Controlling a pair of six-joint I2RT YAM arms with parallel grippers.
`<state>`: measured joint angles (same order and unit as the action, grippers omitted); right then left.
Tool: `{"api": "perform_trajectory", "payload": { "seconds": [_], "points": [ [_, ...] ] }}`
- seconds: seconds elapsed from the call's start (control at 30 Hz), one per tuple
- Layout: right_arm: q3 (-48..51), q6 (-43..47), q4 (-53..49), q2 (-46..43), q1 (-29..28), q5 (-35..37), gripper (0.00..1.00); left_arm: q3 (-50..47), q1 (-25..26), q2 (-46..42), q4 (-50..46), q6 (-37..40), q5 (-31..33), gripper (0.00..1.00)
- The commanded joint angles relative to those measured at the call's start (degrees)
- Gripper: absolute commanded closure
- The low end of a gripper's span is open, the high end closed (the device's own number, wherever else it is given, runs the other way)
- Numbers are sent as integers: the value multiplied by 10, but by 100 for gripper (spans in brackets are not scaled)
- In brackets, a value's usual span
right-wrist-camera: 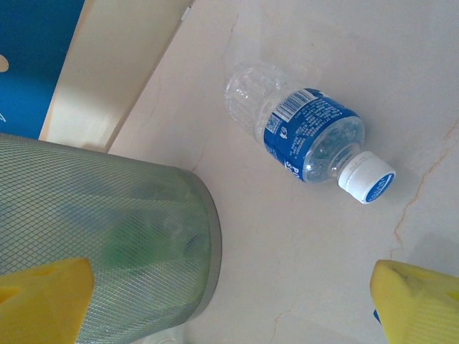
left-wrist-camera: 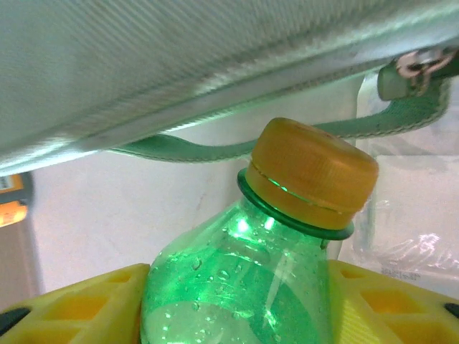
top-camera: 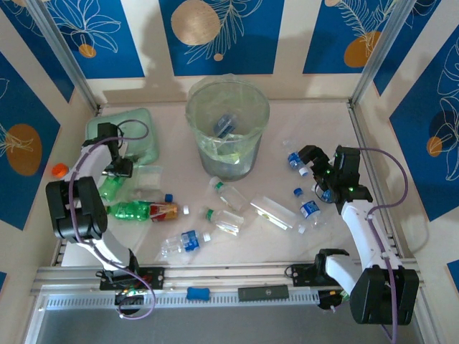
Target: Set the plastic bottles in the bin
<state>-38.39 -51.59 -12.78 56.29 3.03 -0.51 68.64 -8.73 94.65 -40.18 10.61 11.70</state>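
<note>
Pale stone-look tabletop (top-camera: 337,122), boxed in by cream-and-blue leaf-print walls. Nearest, a small blue block (top-camera: 197,292) sits on the front rail between the arm bases.

Past the rail, bottles lie scattered on their sides:
- a clear plastic bottle with blue label (top-camera: 183,242)
- a clear bottle with green cap (top-camera: 226,218)
- another clear bottle (top-camera: 228,192), closer to the bin
- a green bottle and, end to end with it, a bottle with red-orange label (top-camera: 147,211), left of these
- a blue-labelled clear bottle (top-camera: 310,210), on the right
- a flat clear plastic pack (top-camera: 272,213), between the last two clear ones

Left gripper (top-camera: 116,172) is down at mid-left. Its yellow fingers (left-wrist-camera: 79,312) press on both sides of a green plastic bottle with orange-yellow cap (left-wrist-camera: 237,287), so it is clamped on that bottle. The bottle lies just in front of a mint green zip case (top-camera: 133,129). A clear plastic pouch (top-camera: 147,175) lies beside it.

Right gripper (top-camera: 312,163) hovers at mid-right with jaws wide apart and nothing between them, yellow fingers (right-wrist-camera: 43,294) at the frame corners. A clear bottle with blue label and white-and-blue cap (right-wrist-camera: 308,136) lies on its side on the table ahead of it, apart from the fingers.

Tall round translucent green-grey bin (top-camera: 228,129) with a clear liner stands upright at far centre. At least one blue-labelled bottle (top-camera: 224,125) is inside; the rest of the contents are hard to tell. A small orange-capped piece (top-camera: 59,170) sits at the far left by the wall.
</note>
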Motion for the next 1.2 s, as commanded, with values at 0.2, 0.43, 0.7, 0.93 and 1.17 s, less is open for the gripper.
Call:
{"api": "perform_trajectory", "payload": {
  "seconds": [0.2,0.43,0.7,0.93,1.17],
  "points": [
    [-20,3,11,17,-1,-22,1,39,9,-62,-56,-34,-31,57],
    [-31,-6,22,38,-18,-22,0,70,23,-88,-97,-90,-125,57],
    [-42,-11,25,51,-48,-6,0,98,85,-103,-109,-169,-217,57],
    [-46,-6,13,46,-53,2,0,172,91,-118,-83,-263,-338,57],
    [-40,-13,18,43,-62,8,0,251,97,-130,38,-395,-457,57]
  ]
}}
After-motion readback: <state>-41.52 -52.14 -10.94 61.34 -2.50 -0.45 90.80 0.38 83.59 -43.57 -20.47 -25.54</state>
